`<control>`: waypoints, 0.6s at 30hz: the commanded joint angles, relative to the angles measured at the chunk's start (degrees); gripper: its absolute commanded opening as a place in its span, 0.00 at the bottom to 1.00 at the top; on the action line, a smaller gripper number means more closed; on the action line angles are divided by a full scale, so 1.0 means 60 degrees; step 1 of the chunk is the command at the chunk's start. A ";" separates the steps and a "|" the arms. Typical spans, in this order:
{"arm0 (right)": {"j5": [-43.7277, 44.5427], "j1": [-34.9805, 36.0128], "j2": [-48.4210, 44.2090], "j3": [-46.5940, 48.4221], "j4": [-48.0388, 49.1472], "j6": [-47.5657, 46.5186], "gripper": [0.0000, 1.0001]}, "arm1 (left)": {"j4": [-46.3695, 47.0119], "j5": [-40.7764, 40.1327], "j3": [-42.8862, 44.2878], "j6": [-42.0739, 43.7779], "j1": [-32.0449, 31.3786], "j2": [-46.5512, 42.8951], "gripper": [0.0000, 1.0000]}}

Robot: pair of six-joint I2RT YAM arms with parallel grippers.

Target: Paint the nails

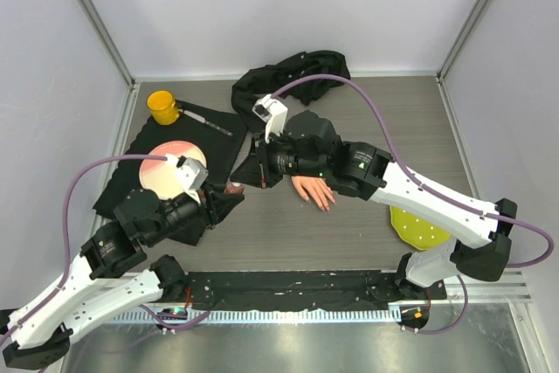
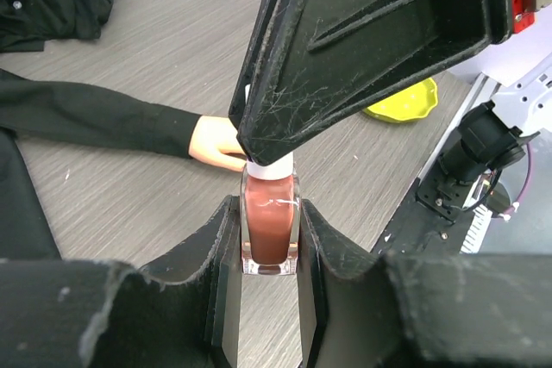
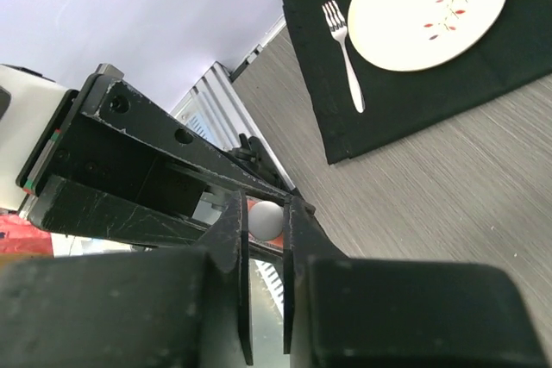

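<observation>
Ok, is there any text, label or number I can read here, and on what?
None readable in any view.
Polish bottle, held in the left gripper: no label shows.
White cap, in the right gripper: blank.
Plate: red twig pattern only, no words.

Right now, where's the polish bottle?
Left wrist view, centre: the polish bottle is clamped in the left tool, the right tool on its white cap, beside the mannequin hand.
</observation>
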 commanded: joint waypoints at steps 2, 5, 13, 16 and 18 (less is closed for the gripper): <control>-0.2194 0.0018 -0.0417 -0.0442 0.0946 -0.0981 0.01 | 0.0768 0.1305 0.0189 -0.0148 0.0010 -0.0018 0.00; -0.4730 0.0003 -0.0621 -0.1319 0.2247 -0.2257 0.01 | 0.0956 0.3726 0.0350 -0.0572 0.0010 0.0187 0.00; -0.9573 -0.0012 -0.0592 -0.2507 0.5342 -0.1936 0.01 | 0.1721 0.6833 0.0351 -0.2054 -0.0004 0.0014 0.00; -0.9281 -0.0070 -0.0856 -0.2800 0.5313 -0.2171 0.01 | 0.1704 0.6189 0.0249 -0.1936 0.0010 -0.0543 0.00; -0.9105 -0.0071 -0.1060 -0.2976 0.5269 -0.2172 0.01 | 0.1574 0.5591 0.0263 -0.1834 -0.0004 -0.0748 0.00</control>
